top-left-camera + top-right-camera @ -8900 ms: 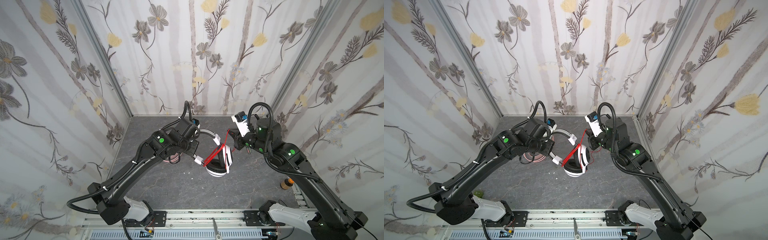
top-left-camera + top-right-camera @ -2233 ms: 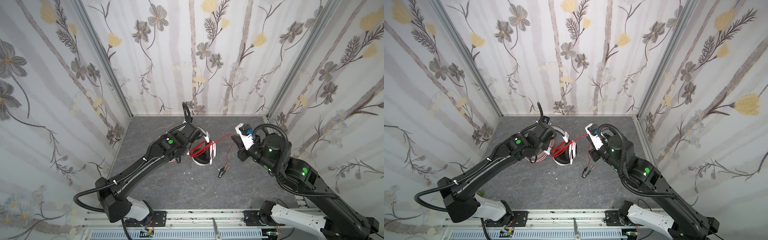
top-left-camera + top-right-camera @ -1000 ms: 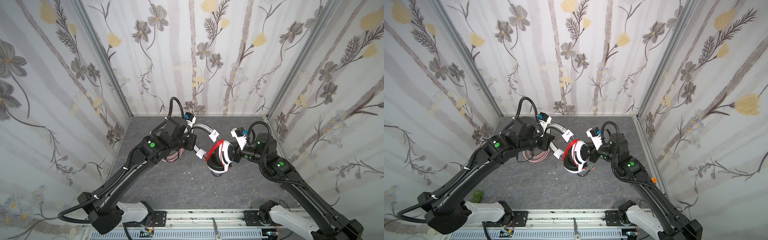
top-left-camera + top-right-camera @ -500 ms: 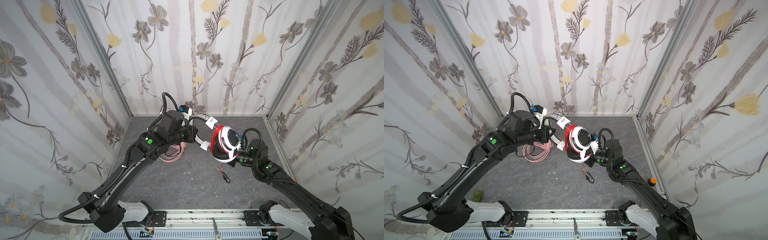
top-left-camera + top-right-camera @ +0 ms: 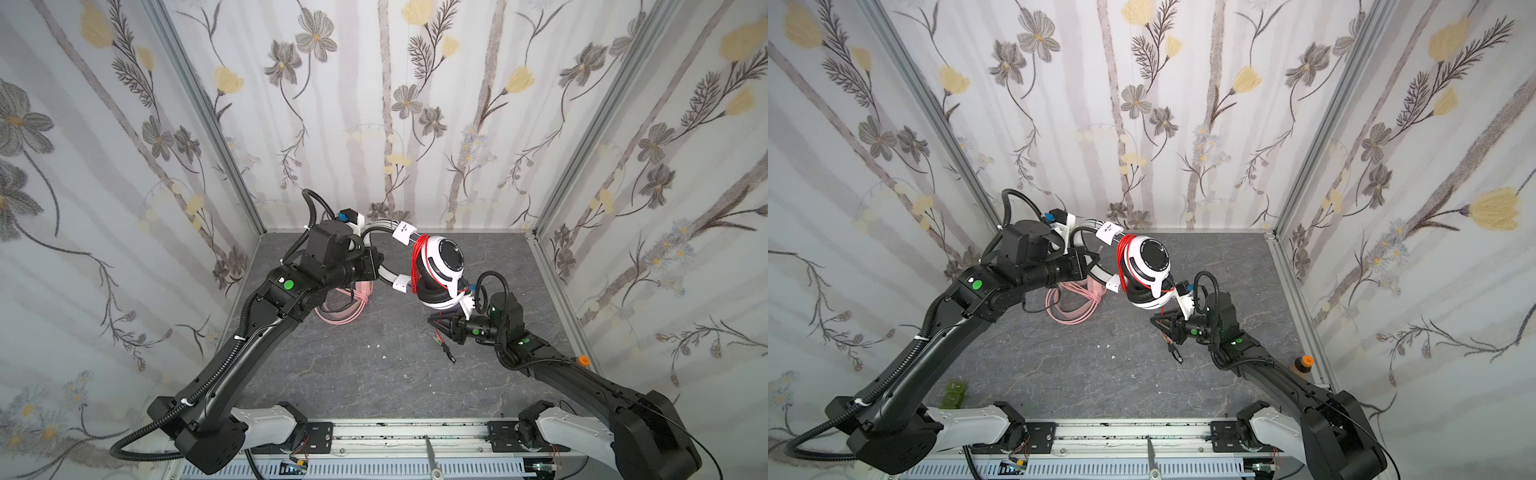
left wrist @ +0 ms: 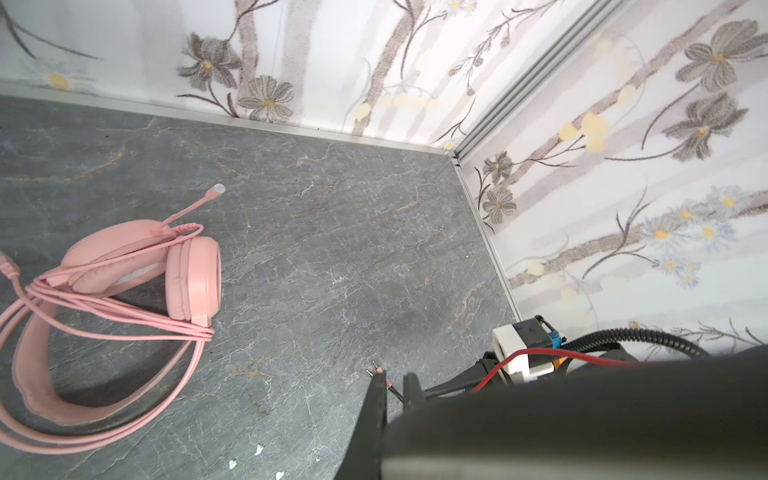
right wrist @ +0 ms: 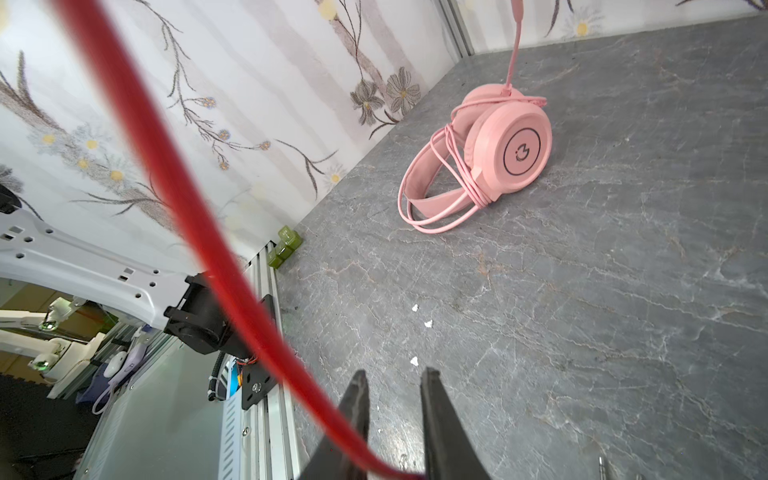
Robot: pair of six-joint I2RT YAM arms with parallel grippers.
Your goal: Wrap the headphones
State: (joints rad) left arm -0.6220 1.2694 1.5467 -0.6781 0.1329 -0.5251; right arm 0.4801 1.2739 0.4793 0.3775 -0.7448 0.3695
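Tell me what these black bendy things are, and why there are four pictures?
They are a robot's left arm and right arm, each ending in a pinching tool. Two pictures look down from above, through two camera eyes side by side, so they look nearly alike. The other two come from a small camera on each arm's wrist. The left tool is shut on the band of the white-and-black headphones, holding them up off the grey table. A red cord is wound round them. The right tool has its fingers a little apart, and the cord's loose end runs across it. The pink headphones lie on that table, their pink cord looped round them.
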